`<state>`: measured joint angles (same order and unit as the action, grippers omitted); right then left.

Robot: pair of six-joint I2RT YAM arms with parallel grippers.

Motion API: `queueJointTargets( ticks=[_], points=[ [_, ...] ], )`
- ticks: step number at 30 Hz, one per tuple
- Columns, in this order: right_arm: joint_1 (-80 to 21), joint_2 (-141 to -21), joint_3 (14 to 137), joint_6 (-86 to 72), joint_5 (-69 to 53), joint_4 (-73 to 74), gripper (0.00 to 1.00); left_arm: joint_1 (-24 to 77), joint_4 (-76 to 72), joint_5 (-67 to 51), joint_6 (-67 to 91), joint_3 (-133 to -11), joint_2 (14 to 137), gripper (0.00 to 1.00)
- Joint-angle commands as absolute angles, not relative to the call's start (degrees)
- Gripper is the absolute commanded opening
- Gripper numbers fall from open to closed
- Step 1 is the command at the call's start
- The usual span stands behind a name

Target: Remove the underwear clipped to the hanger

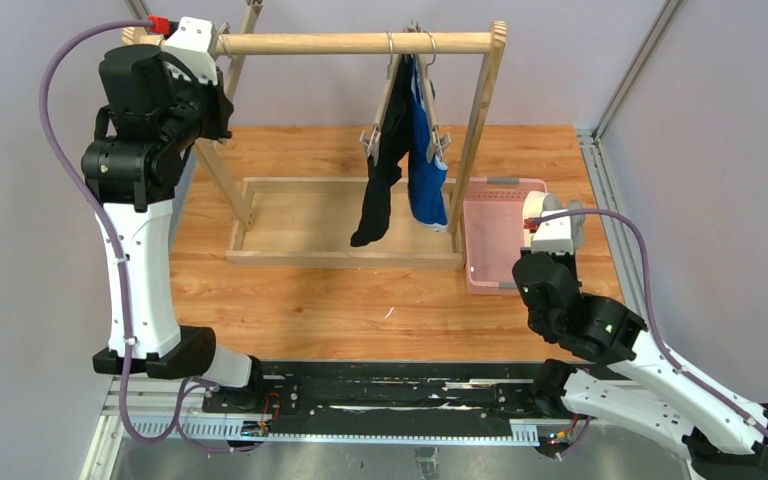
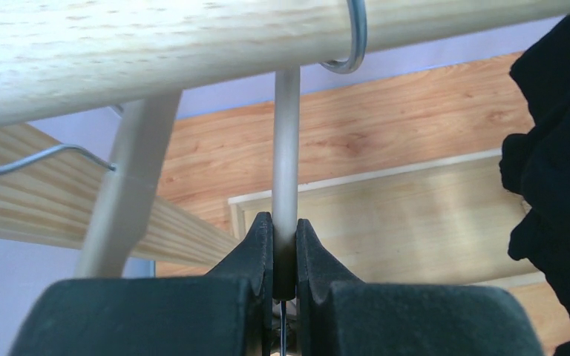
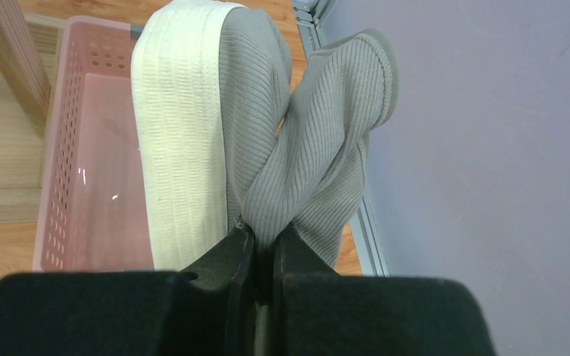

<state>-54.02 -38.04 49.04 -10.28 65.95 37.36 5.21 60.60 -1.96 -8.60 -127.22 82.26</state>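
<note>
Grey underwear with a pale waistband [image 3: 267, 119] is bunched in my right gripper [image 3: 266, 233], which is shut on its fabric above the pink basket [image 3: 59, 156]. From above, that gripper [image 1: 550, 222] hangs over the basket's right side. Black underwear [image 1: 385, 160] and blue underwear [image 1: 425, 170] hang clipped to hangers [image 1: 402, 80] on the wooden rail [image 1: 350, 43]. My left gripper [image 2: 285, 226] is shut on the pale wooden bar [image 2: 286, 148] of a hanger whose hook [image 2: 355, 44] sits over the rail. It is up at the rail's left end [image 1: 205, 42].
The rack stands in a shallow wooden tray [image 1: 260, 218] at the table's middle. The pink basket [image 1: 490, 245] lies just right of it, near the rack's right leg [image 1: 480, 120]. Purple walls close in left and right. A metal rail [image 1: 615, 230] edges the table's right side.
</note>
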Motion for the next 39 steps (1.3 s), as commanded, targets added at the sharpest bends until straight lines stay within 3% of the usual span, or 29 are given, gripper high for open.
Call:
queueJointTargets(
  ticks=[1,11,15,20,39],
  points=[
    [-52.69,-39.37,49.91,-9.82,65.35,35.05,0.01,1.02,58.29,-9.21,-9.38,-129.81,83.33,0.00],
    [-51.57,-41.74,48.36,-8.68,62.41,31.27,0.01,-2.81,58.04,-16.90,-8.25,-128.51,84.37,0.01],
    [-50.34,-43.11,47.97,-7.47,60.98,29.43,0.01,-2.81,55.60,-17.11,-7.04,-124.37,81.27,0.29],
    [-47.12,-44.21,47.10,-5.88,56.68,25.71,0.01,-2.80,52.35,-14.20,-6.11,-118.68,75.87,0.53],
    [-28.74,-58.97,48.25,-4.04,33.06,13.42,0.01,-2.77,49.00,-3.42,-5.17,-111.58,58.44,0.60]
  ],
)
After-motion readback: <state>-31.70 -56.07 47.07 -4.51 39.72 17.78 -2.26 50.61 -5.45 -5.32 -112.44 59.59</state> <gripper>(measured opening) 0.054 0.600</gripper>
